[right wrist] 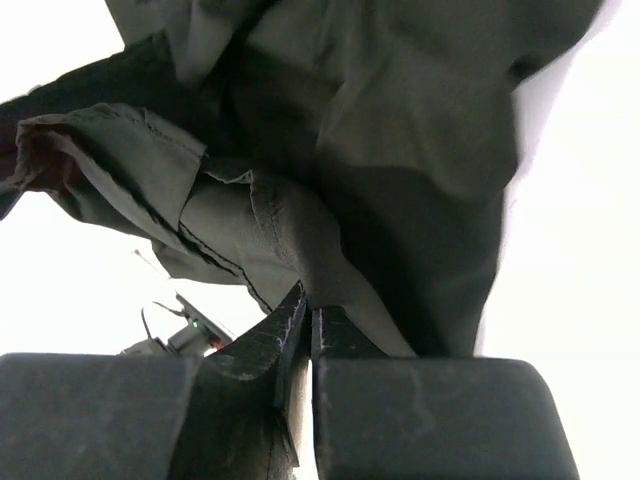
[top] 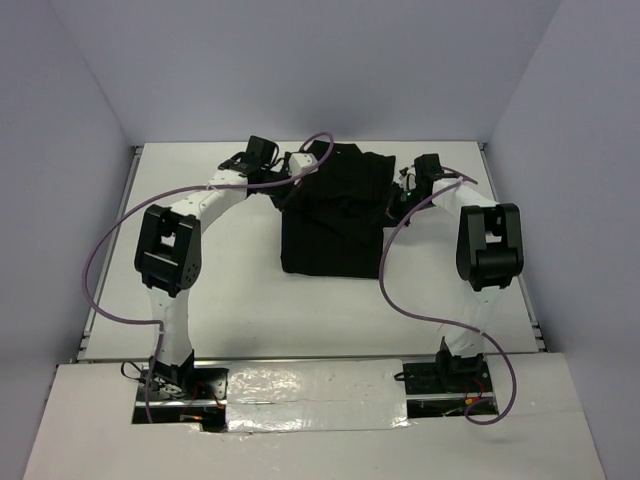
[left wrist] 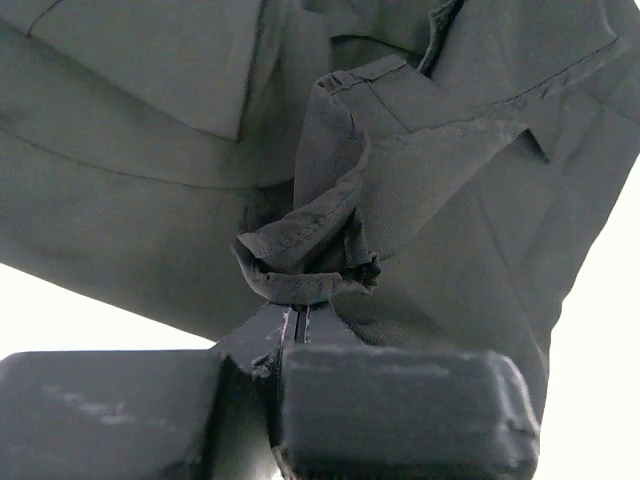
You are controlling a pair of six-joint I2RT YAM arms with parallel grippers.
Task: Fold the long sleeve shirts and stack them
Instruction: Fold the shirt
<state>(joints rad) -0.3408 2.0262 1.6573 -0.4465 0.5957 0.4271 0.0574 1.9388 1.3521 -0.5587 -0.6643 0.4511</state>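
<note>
White table (top: pixel 300 320): black shirt (top: pixel 335 220) pinched by left gripper (left wrist: pixel 301 312), right gripper (right wrist: pixel 306 303).

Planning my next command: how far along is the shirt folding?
Done: near half of the black shirt lies flat on the table. In hand: left gripper and right gripper each pinch bunched far fabric. Left: finish the fold, lay it flat.

Both arms are rising from their bases and bending inward at the elbows, the left arm (top: pixel 166 250) reaching forward and to the right, the right arm (top: pixel 488 245) forward and to the left. The left gripper (left wrist: pixel 300 318) is pinching a bunched fold of the shirt (left wrist: pixel 450 190), jaws pressed nearly together. The right gripper (right wrist: pixel 306 305) is doing likewise, with its jaws clamped on a hemmed edge and only a thin slit between them.
</note>
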